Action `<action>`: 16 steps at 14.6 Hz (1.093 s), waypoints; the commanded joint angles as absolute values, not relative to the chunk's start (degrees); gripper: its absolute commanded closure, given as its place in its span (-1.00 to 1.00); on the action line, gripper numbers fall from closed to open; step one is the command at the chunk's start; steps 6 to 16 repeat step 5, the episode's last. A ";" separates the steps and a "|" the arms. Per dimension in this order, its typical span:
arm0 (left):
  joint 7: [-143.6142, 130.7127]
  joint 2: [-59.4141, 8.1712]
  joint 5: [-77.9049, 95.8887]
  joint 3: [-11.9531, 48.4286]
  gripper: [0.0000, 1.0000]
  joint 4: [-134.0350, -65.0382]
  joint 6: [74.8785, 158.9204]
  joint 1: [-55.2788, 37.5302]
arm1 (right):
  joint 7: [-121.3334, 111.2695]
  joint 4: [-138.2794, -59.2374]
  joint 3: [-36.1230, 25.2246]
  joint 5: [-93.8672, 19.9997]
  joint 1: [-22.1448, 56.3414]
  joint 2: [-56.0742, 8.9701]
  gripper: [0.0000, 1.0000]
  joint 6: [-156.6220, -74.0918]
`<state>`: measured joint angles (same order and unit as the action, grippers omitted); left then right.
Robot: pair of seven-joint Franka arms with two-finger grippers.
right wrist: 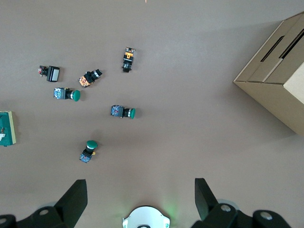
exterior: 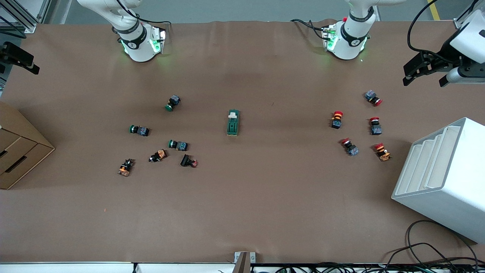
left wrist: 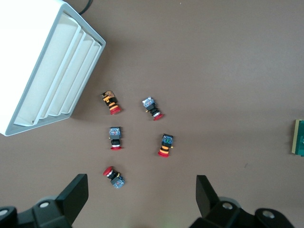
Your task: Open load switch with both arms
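The load switch [exterior: 232, 123] is a dark green oblong block with a white tab. It lies flat at the middle of the table, tab end toward the robots' bases. It shows at the edge of the left wrist view [left wrist: 299, 137] and of the right wrist view [right wrist: 6, 128]. My left gripper [exterior: 423, 79] hangs open and high over the left arm's end of the table, with nothing in it [left wrist: 141, 197]. My right gripper [exterior: 21, 62] hangs open and empty over the right arm's end [right wrist: 140, 199]. Both are well away from the switch.
Several red-capped push buttons [exterior: 336, 119] lie between the switch and a white slotted rack [exterior: 447, 178]. Green-capped and orange push buttons [exterior: 177, 145] lie toward a cardboard drawer box [exterior: 19, 151]. Cables [exterior: 428, 254] trail at the table's near edge.
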<state>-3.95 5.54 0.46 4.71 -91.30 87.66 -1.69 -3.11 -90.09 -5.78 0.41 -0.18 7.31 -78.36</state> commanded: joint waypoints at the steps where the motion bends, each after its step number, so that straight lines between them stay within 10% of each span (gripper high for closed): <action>1: -2.81 4.04 -1.23 4.83 -1.00 -88.51 87.19 -1.32 | -3.08 -92.02 -5.36 1.76 -0.44 8.79 -1.00 -79.10; 16: -2.81 3.52 -1.32 5.10 -1.00 -87.80 87.19 -1.49 | -3.08 -92.02 -5.36 1.50 -0.09 8.79 -1.00 -79.36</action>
